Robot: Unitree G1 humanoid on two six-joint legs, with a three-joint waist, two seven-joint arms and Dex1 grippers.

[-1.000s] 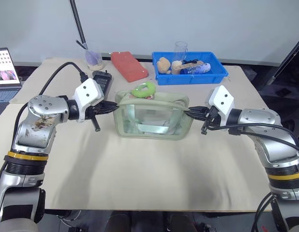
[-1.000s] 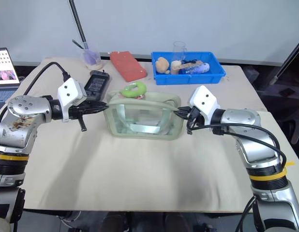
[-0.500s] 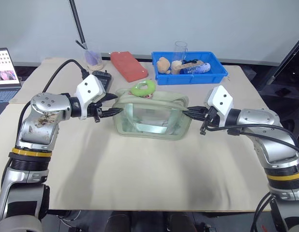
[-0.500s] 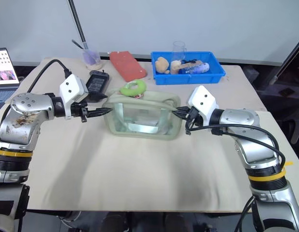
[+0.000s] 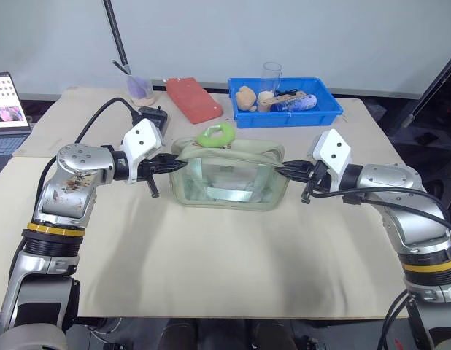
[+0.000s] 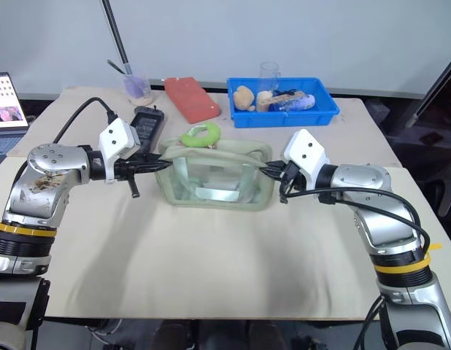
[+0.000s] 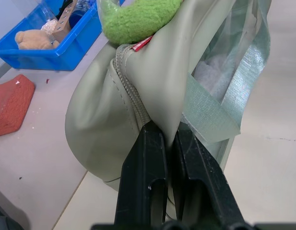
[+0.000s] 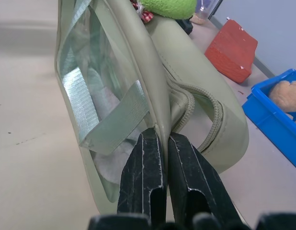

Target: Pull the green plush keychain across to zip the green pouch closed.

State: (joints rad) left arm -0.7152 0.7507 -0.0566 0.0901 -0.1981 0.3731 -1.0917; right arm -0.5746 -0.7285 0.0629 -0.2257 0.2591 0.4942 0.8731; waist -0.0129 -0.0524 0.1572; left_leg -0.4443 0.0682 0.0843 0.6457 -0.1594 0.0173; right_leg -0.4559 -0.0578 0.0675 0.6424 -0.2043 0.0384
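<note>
Both arms are reaching in over the beige cloth-covered table (image 5: 211,270), one at each end of the pale sage-green fabric pouch with clear plastic window sides (image 5: 229,175), which is standing upright mid-table. The left gripper (image 5: 174,165) is pinching the pouch's left end seam, its black fingers (image 7: 148,182) pressed together on the fabric fold; the right gripper (image 5: 284,172) is doing likewise at the right end, jaws clamped on the seam. So the bag is being held taut at both ends, and I'd judge this to be the bracing step, with the zipping itself not begun. The small lime-green fuzzy ring keychain (image 5: 216,134) is lying on the pouch's top towards the left end and the far edge, untouched. Next, it seems, one gripper must let go, rise to the ring, grip it and draw it along the zipper while the other is anchoring the bag. Beyond, a blue plastic tray (image 5: 329,111) and a red sponge-like block (image 5: 194,100) are sitting near the table's far edge
</note>
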